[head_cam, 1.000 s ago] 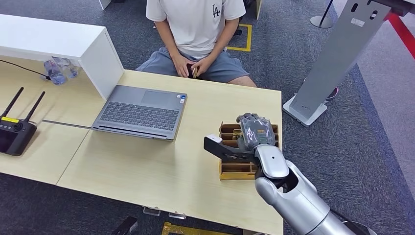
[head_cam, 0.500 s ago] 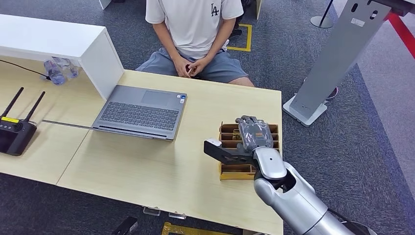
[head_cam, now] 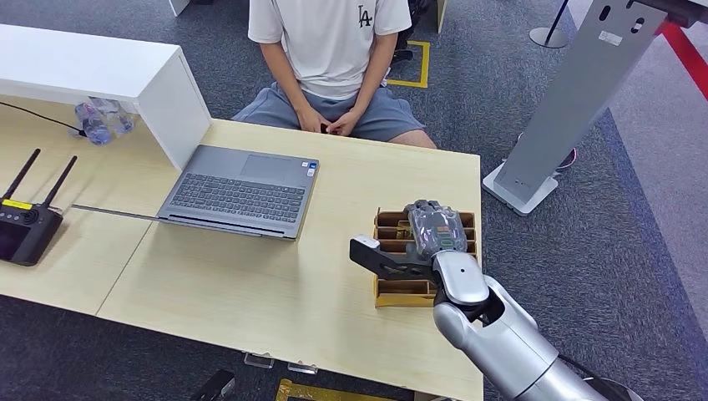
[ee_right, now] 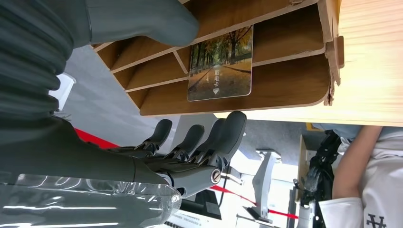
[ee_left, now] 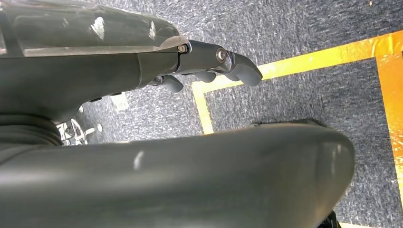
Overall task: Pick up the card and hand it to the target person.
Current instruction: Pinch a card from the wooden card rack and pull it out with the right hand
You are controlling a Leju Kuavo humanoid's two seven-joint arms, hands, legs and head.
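Observation:
The card (ee_right: 220, 64), printed with a tree-lined path, stands in a slot of the wooden card holder (head_cam: 392, 288) near the table's right edge. My right hand (head_cam: 430, 234) hovers over the holder with its back turned up. In the right wrist view the thumb (ee_right: 142, 19) lies on one side of the card and the fingers (ee_right: 199, 137) on the other, apart from it and holding nothing. My left hand (ee_left: 214, 66) hangs over the carpet with nothing in it. The target person (head_cam: 334, 42), in a white T-shirt, sits at the far side of the table with both hands in the lap.
An open grey laptop (head_cam: 238, 190) lies mid-table, left of the holder. A black device with two antennas (head_cam: 25, 230) sits at the far left, in front of a white shelf (head_cam: 100, 71) with plastic bottles (head_cam: 100, 121) under it. A grey stand (head_cam: 568, 109) rises on the carpet to the right.
My right hand has shifted a little over the holder and settled slightly lower. The person's hands have moved in the lap.

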